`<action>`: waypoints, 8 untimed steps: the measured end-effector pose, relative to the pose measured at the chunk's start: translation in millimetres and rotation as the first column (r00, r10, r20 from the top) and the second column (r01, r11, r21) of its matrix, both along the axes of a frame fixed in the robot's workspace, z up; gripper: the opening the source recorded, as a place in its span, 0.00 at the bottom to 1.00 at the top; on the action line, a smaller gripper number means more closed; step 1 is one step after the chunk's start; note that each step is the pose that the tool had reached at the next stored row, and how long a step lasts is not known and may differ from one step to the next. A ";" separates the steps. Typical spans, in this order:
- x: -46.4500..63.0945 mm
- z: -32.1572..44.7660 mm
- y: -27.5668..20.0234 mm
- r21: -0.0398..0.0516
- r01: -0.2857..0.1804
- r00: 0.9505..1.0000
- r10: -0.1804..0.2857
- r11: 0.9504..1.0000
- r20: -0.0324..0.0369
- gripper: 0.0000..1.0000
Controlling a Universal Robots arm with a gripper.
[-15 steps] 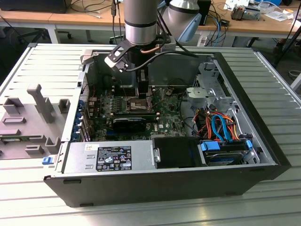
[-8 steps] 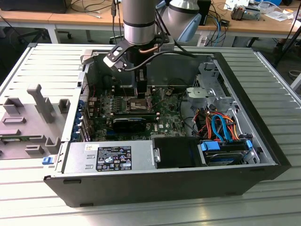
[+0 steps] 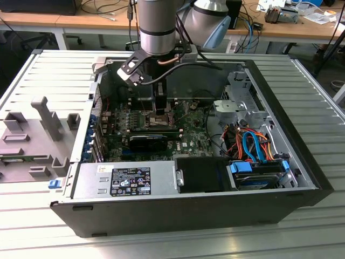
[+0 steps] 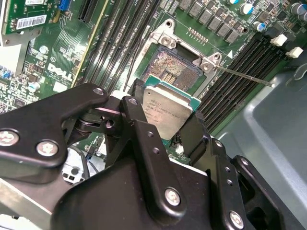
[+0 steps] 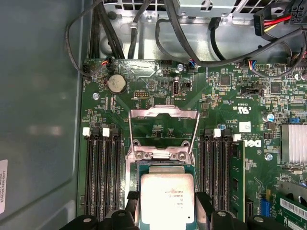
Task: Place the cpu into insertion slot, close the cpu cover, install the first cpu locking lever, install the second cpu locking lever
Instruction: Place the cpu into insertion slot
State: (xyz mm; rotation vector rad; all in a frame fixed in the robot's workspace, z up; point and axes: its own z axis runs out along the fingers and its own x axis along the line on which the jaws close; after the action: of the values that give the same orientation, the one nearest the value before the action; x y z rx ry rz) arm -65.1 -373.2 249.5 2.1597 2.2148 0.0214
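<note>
Black fingers (image 4: 195, 135) of the gripper (image 4: 165, 117) pinch the cpu (image 4: 168, 110) by two opposite edges. Its silvery top faces the camera in both wrist views. The chip hangs just above the insertion slot (image 4: 176, 67), not yet seated, and the slot's dark pin field shows bare past the chip's far edge. The step in hand looks to be the placing. Doing it well probably means holding the chip flat, squaring its edges to the slot's silver border, and lowering it straight down with no sideways slide, since the pins would likely bend under a scrape or a tilted corner. Beyond the slot, the cpu cover (image 5: 163, 113) stands swung open, out of the way, and a thin locking lever (image 4: 244, 76) juts free from one corner. Farther out, in the exterior view, the arm (image 3: 157, 27) reaches down into the open computer case (image 3: 161, 210) on the ribbed metal surface (image 3: 312, 81).
</note>
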 end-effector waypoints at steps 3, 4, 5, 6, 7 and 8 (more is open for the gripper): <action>-0.1 -0.6 0.7 0.000 0.000 1.000 0.000 1.000 0.000 0.54; -0.2 -0.9 1.1 0.000 0.000 1.000 0.000 1.000 0.000 0.54; -0.2 -1.3 1.5 0.000 0.000 1.000 0.000 1.000 0.000 0.54; -0.2 -1.8 1.9 0.000 0.000 1.000 0.000 1.000 0.000 0.54; -0.1 -2.5 2.1 0.000 0.000 1.000 0.000 1.000 0.000 0.54; -0.2 -2.7 2.1 0.000 0.000 1.000 0.000 1.000 0.000 0.54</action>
State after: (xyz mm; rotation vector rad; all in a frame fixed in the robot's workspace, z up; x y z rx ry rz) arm -65.3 -371.0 246.8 2.1593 2.2151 0.0209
